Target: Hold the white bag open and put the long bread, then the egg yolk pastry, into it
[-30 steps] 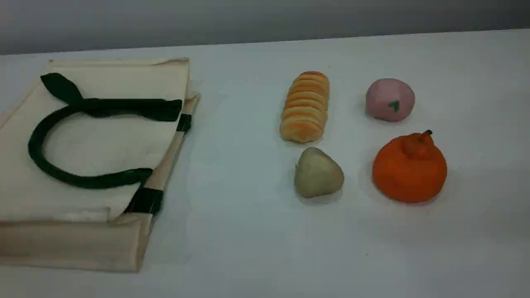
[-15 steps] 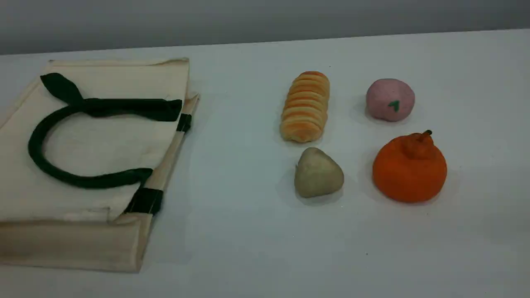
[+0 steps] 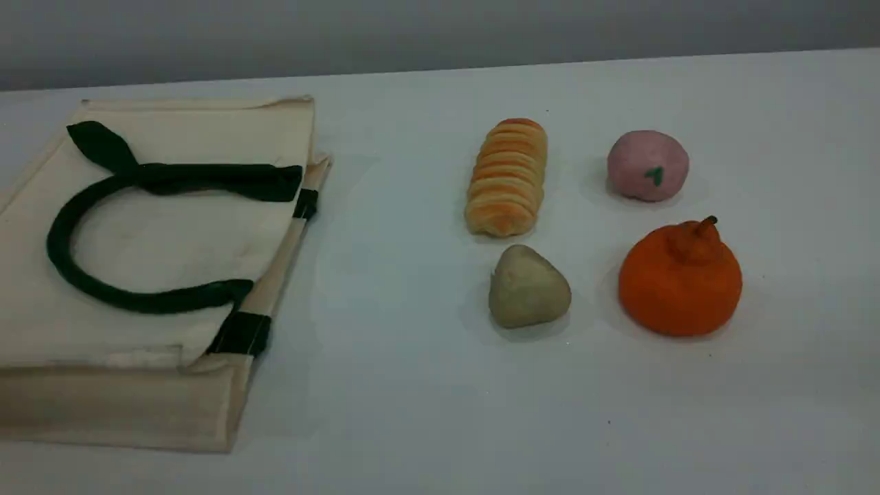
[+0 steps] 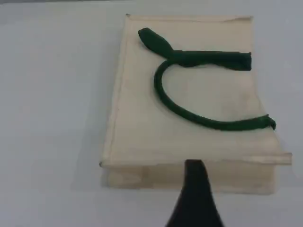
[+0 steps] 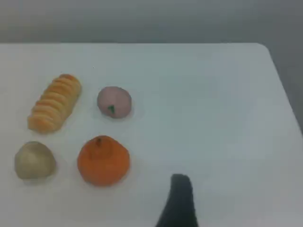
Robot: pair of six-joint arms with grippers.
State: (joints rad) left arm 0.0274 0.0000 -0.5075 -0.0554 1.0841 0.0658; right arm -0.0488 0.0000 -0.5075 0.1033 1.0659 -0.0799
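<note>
Here the left gripper hangs shut, holding nothing, with the white bag lying flat just ahead of it, green handle on top. The right gripper, equally shut and empty, has the long bread and the pastry off to its left, beyond the orange fruit.

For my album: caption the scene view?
White bag lies flat, left; bread, pastry, pink ball and orange fruit, right.
</note>
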